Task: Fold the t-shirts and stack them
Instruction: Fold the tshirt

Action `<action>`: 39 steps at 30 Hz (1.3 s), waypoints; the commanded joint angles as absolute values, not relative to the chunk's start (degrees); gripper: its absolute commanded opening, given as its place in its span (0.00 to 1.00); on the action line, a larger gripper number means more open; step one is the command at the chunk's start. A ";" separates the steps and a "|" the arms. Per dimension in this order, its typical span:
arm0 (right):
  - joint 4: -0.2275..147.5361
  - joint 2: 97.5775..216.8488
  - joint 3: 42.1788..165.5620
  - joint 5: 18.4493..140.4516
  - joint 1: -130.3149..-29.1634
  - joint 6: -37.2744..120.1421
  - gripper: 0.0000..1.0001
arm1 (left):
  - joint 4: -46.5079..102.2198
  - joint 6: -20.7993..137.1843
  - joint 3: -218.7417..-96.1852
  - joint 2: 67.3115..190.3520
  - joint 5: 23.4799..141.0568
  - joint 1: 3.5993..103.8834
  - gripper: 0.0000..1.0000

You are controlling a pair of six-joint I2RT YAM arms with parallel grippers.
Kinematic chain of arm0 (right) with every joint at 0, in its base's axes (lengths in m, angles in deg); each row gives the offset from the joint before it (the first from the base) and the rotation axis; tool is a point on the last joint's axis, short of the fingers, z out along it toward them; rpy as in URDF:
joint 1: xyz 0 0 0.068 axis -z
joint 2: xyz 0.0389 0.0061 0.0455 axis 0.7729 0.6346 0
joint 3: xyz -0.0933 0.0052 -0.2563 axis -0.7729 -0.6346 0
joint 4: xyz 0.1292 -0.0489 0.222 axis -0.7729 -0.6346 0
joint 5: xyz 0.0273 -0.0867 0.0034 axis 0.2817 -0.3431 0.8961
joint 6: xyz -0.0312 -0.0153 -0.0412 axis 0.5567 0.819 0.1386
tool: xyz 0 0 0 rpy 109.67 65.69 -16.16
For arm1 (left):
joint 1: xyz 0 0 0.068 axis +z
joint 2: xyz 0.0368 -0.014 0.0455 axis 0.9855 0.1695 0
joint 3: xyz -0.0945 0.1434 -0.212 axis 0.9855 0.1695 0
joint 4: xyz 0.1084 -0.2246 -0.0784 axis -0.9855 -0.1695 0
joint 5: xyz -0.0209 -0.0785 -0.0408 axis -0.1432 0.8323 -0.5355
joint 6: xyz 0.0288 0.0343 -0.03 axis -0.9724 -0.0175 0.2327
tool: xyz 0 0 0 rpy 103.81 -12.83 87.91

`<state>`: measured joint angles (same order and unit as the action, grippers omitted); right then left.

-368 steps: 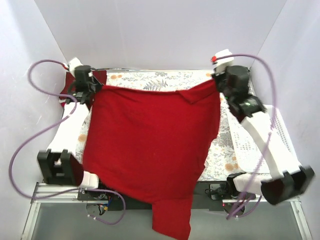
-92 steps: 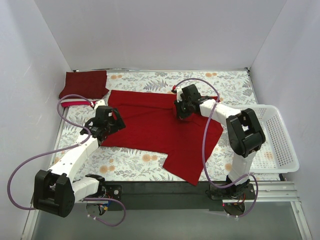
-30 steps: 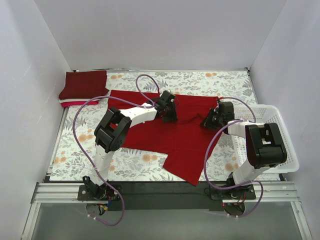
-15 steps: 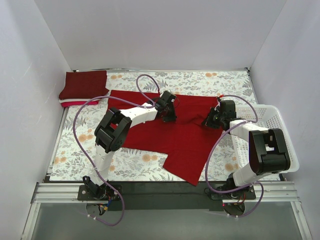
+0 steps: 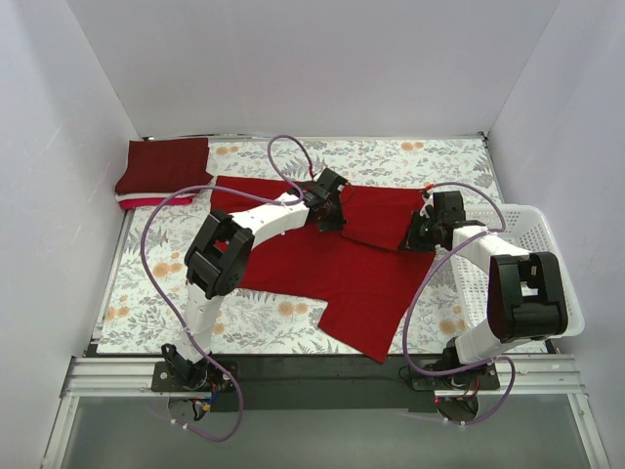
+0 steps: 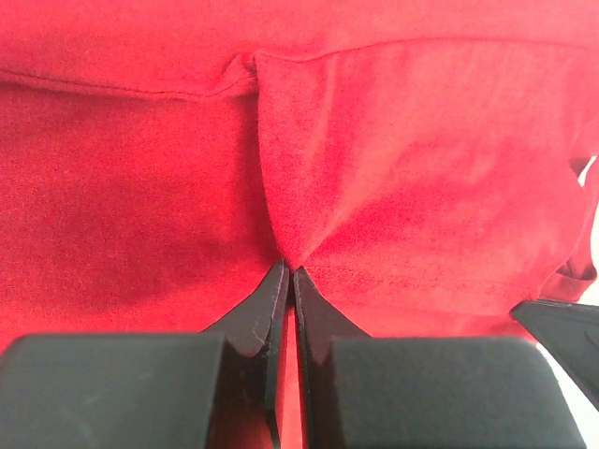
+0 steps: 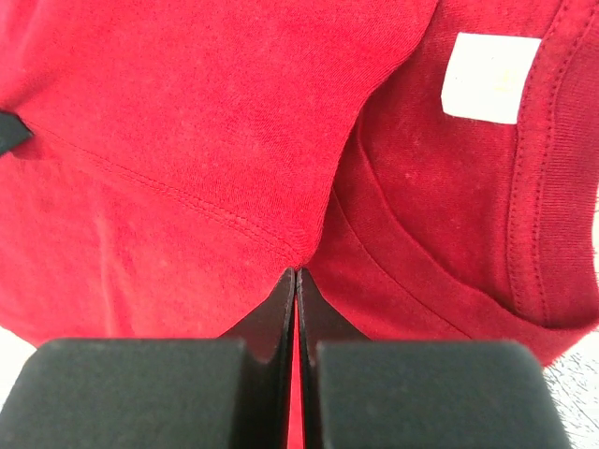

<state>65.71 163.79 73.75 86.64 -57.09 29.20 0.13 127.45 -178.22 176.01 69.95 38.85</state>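
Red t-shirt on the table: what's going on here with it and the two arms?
Both arms are working on the bright red t-shirt, spread on the floral table. The left gripper and right gripper are each shut on a pinch of its far part, and the cloth between them looks folded over. A folded dark maroon t-shirt sits at the far left corner; a white basket stands at right.

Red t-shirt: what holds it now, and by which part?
Both hold the red t-shirt: the left gripper pinches a fold near its far edge, the right gripper a hemmed edge beside the collar.
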 commanded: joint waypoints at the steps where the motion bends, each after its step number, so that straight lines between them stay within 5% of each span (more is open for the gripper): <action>1: 61.86 162.18 77.01 87.80 -56.41 32.16 0.01 | -3.51 126.77 -181.44 174.10 68.47 38.58 0.00; 13: 58.08 165.07 77.98 89.38 -55.71 35.41 0.02 | -6.59 128.17 -181.10 175.94 72.60 38.58 0.04; 18: 56.85 167.62 79.38 92.90 -55.71 37.61 0.22 | -7.20 128.88 -181.09 176.12 72.26 38.58 0.10; 25: 55.27 165.34 87.89 85.62 -55.71 38.49 0.34 | -8.18 125.54 -186.45 171.65 70.05 41.38 0.50; 39: 63.52 182.20 104.69 73.04 -54.39 36.82 0.26 | -0.44 119.56 -182.59 171.90 59.95 63.79 0.47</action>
<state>60.95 179.46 101.38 75.40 -54.73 36.98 -2.52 121.81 -183.71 173.10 64.23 61.54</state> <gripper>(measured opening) 0.261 0.477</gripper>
